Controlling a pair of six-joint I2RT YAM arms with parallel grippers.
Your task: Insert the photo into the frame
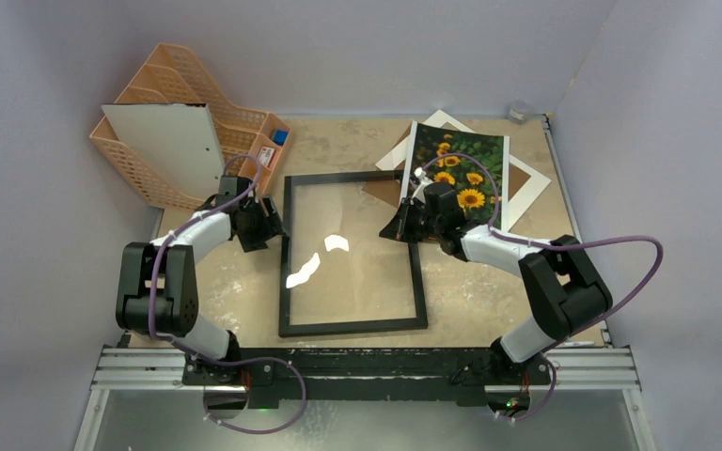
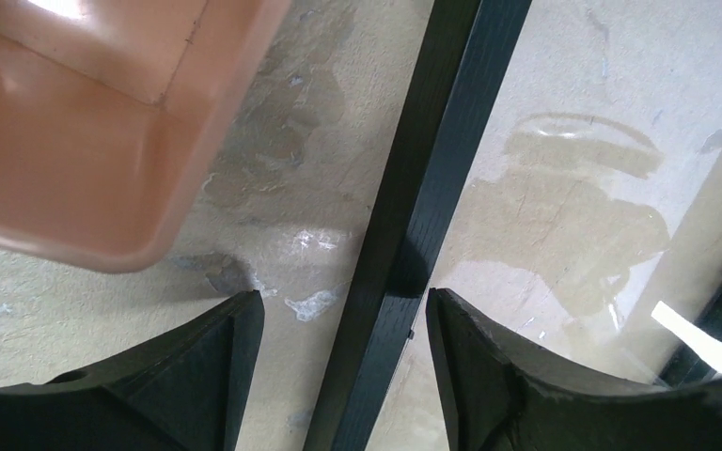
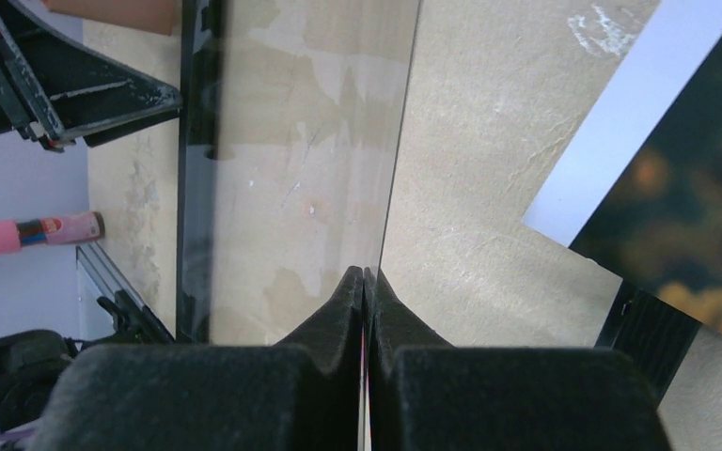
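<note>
Bright, even overhead light cast only soft shadows. White glare patches sat on the glass of the thin black rectangular picture frame (image 1: 287, 254). Close to the right wrist camera, the glossy sunflower photo (image 3: 696, 207) was blurred.

We are seeing an orange basket organiser (image 1: 180, 80) sitting far left on the bench (image 1: 475, 293), a white board (image 1: 174, 141) leaning in it, and a white mat board (image 1: 395, 155) lying far right.
</note>
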